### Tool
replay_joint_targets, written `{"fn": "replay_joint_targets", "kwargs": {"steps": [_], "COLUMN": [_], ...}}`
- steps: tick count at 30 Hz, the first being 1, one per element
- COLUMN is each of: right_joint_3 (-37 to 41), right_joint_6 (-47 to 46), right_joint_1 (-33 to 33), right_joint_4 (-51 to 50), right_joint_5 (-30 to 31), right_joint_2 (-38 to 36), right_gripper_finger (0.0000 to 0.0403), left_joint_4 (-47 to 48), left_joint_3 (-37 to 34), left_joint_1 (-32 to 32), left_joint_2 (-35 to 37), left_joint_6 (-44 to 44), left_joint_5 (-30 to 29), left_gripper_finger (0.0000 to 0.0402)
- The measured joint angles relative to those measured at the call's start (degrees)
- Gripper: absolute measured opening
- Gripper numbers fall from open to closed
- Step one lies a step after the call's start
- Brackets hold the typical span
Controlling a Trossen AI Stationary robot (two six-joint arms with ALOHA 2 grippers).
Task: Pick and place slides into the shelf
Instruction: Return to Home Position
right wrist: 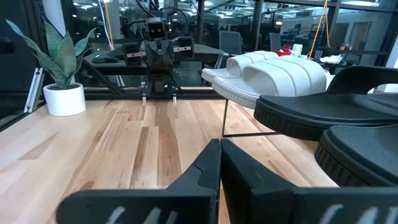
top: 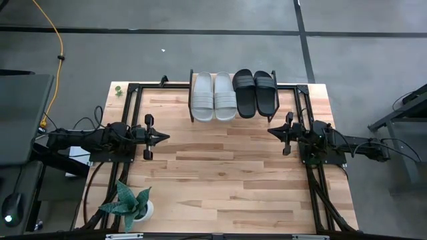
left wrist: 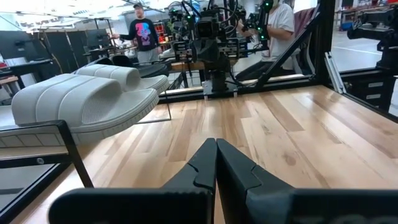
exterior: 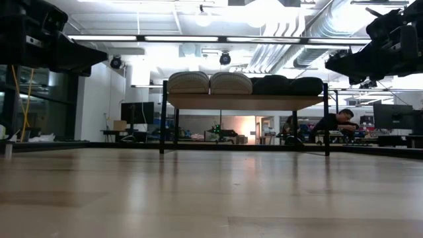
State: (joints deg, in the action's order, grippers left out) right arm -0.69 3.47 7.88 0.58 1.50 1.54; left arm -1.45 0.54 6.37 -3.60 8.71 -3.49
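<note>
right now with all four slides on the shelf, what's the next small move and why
Probably just park both arms. The grey slides and black slides lie side by side on the shelf, none on the tabletop; the left arm and right arm sit at the table's sides, jaws shut and empty.

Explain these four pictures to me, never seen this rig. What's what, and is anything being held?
Two dark robot arms sit at a pale wooden table. One picture looks straight down, one looks level across the tabletop, and two come from cameras on the wrists. The left arm and right arm lie at opposite sides, pointing at each other, jaws shut and holding nothing. At the far edge, a low rack with a light plank top and black metal legs carries a light grey pair of slide sandals beside a black pair. A potted plant stands near the left arm.
</note>
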Motion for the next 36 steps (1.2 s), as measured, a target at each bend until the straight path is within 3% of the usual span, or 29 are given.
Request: {"fn": "replay_joint_targets", "kwargs": {"steps": [36], "right_joint_3": [0.00], "right_joint_6": [-3.48], "right_joint_1": [0.02], "right_joint_4": [-0.14], "right_joint_5": [-0.94], "right_joint_2": [-0.02], "right_gripper_finger": [0.0000], "left_joint_4": [0.00], "left_joint_3": [0.02], "left_joint_1": [0.00], "left_joint_2": [0.00], "left_joint_6": [-0.04], "left_joint_5": [-0.15], "left_gripper_finger": [0.0001]}}
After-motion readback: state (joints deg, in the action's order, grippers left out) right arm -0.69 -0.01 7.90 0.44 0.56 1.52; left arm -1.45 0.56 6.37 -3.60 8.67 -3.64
